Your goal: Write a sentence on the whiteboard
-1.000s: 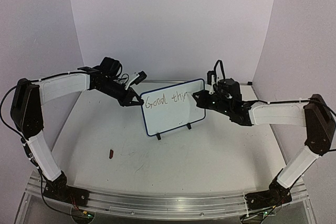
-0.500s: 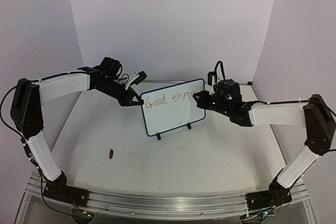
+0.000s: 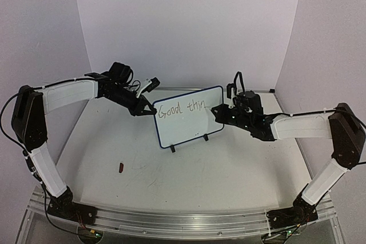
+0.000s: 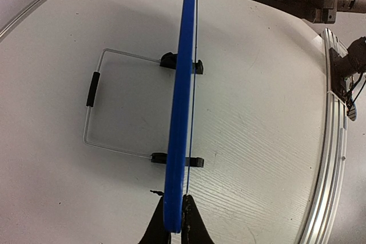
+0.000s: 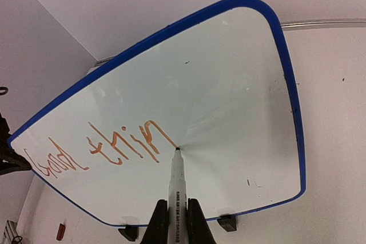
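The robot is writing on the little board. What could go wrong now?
The marker tip touches the whiteboard, which stands on little feet while the left gripper pinches only one edge; a hard push could twist or slide it. The right gripper holds the marker well back from its tip, so it might tilt and make the next letters of the writing wobbly.

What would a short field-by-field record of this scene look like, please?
whiteboard: standing upright, blue rim
writing: "Good thin", one line, unfinished
left gripper: shut on the whiteboard's edge
right gripper: shut on the marker
marker: tip on the board at the end of the last stroke
table: small reddish-brown object lying near the left arm
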### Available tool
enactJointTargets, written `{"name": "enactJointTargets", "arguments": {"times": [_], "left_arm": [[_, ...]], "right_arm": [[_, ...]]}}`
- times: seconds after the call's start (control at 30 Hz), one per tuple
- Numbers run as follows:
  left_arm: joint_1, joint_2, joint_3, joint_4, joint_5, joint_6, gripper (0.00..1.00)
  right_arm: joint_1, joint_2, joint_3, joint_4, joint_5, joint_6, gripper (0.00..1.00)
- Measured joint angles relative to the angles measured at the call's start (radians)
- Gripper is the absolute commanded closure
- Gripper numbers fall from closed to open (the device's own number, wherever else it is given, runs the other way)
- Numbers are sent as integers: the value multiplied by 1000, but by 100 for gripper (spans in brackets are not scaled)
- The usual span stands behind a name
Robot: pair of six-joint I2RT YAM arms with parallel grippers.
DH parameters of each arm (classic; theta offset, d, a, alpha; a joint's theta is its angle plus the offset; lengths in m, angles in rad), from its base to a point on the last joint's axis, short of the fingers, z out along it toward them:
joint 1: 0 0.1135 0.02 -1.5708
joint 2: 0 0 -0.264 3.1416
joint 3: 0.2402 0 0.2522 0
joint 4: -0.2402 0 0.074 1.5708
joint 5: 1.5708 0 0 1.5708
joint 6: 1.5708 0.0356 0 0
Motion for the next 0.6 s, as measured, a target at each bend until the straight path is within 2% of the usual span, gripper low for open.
{"name": "enactJointTargets", "arguments": {"times": [0.37, 0.6], "left_arm": [[0, 0, 0, 0, -1, 0, 100], [0, 0, 0, 0, -1, 1, 100]], "right_arm": [[0, -9, -8, -2, -12, -1, 100], [0, -117, -60, -21, -40, -7, 100]]}}
